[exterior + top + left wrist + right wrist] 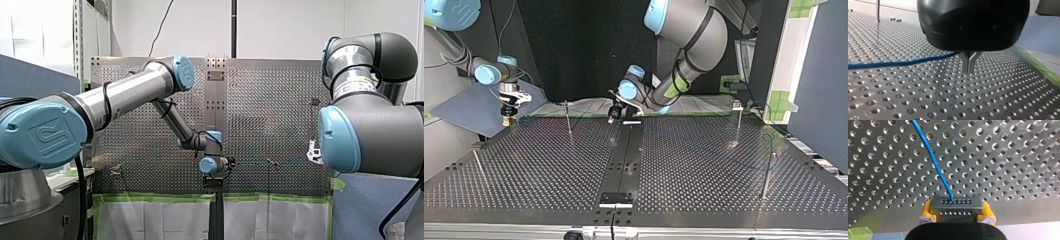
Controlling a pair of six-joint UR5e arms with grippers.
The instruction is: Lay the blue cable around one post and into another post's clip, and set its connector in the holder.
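Two yellow pads (926, 212) of my right gripper (955, 213) are clamped on the sides of a grey metal connector (955, 205), a flat block pierced with two rows of small holes. It is held close under the wrist camera, over the plain margin of the perforated steel table (1010, 157). From the connector's upper row of holes a thin blue cable (933, 160) runs away ahead of the gripper, across the perforations and out of sight.

In the left wrist view, my left gripper (969, 71) hangs below its rounded black housing. Its two tapered metal fingers (966, 62) are closed together to a point just above the table. The blue cable lies low over the holes and meets these fingers right under the housing, where they pinch it. Further off stands a thin upright metal post (878, 10), and a strip of green tape (1043, 68) borders the table beside the gripper.

In the top view, nearest the camera, a small black block with a pale strip (615, 198) sits on the table's dark centre band. Beyond it rise slim posts: one at the view's right (767, 172), one further back (737, 122), and one left of centre (568, 120). Furthest away, both grippers hang at the table's far edge, well apart. My right is at the view's left corner and my left is near the middle. The cable between them is too faint to trace.
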